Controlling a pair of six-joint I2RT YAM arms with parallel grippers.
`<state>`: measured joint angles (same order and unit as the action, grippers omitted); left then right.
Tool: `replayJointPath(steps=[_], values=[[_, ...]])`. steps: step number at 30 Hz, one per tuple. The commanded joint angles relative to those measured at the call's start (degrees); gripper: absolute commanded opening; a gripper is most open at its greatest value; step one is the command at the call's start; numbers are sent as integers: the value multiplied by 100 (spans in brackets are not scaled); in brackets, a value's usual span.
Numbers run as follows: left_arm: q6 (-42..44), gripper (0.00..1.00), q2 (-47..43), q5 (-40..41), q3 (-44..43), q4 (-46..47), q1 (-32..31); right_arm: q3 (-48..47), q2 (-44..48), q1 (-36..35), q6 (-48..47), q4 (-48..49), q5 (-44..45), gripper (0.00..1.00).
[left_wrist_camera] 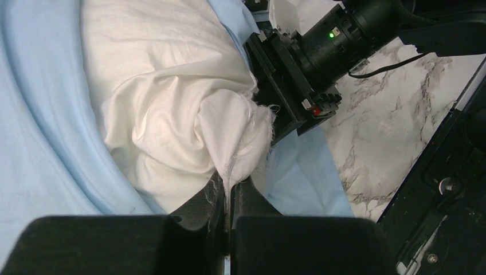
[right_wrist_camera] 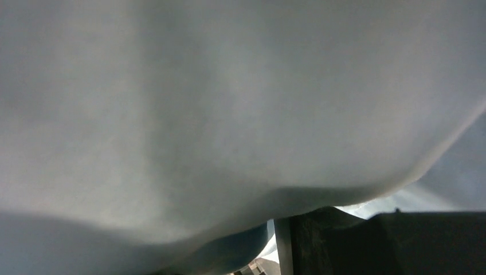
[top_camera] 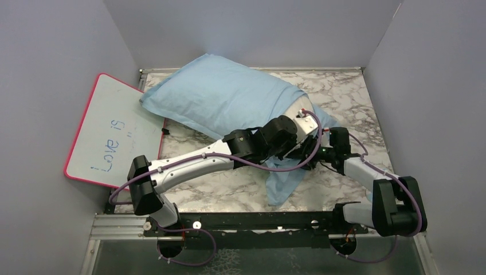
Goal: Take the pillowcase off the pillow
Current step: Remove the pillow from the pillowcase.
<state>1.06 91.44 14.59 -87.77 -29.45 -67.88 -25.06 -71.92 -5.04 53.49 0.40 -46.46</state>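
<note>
The pillow lies at the back of the table inside the light blue pillowcase (top_camera: 223, 97). Its off-white right end (top_camera: 298, 106) is bared. My left gripper (top_camera: 309, 117) reaches across to that end. In the left wrist view it is shut (left_wrist_camera: 232, 189) on a pinched, frayed corner of the white pillow (left_wrist_camera: 160, 86), with the blue pillowcase (left_wrist_camera: 34, 143) bunched around it. The black body (left_wrist_camera: 286, 86) of my right gripper is pushed in beside that corner, with its tips hidden. In the right wrist view blurred pale cloth (right_wrist_camera: 229, 103) fills the frame and only one finger (right_wrist_camera: 338, 240) shows.
A pink-rimmed whiteboard (top_camera: 114, 132) leans against the left wall. Grey walls close in the marble table (top_camera: 367, 103) on three sides. A flap of pillowcase (top_camera: 283, 183) hangs toward the black front rail (top_camera: 258, 220).
</note>
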Motion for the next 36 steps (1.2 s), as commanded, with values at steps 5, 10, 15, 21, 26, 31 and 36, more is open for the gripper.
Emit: replayJointPath(steps=[5, 10, 15, 21, 26, 31, 36], values=[[-84, 0, -912, 433, -624, 551, 3, -218, -345, -187, -195, -634, 1365, 46], [-222, 0, -1161, 287, -621, 487, 3, -298, -394, -247, -97, -824, 1914, 45], [-463, 0, -1659, 203, -347, 358, 7, -396, -559, -252, 131, -761, 2457, 44], [-730, 0, -2386, 572, 321, 269, 9, -530, -778, -253, -35, -782, 2275, 45], [-998, 0, -2543, 754, 947, 238, 12, -695, -154, -252, -434, -1455, 2372, 49], [-1270, 0, -2368, 650, 1500, 237, 11, -1098, 973, -252, -681, -2696, 3163, 56], [-1350, 47, -2200, 391, 1541, 247, 11, -1651, 1766, -252, -750, -4081, 4459, 65]])
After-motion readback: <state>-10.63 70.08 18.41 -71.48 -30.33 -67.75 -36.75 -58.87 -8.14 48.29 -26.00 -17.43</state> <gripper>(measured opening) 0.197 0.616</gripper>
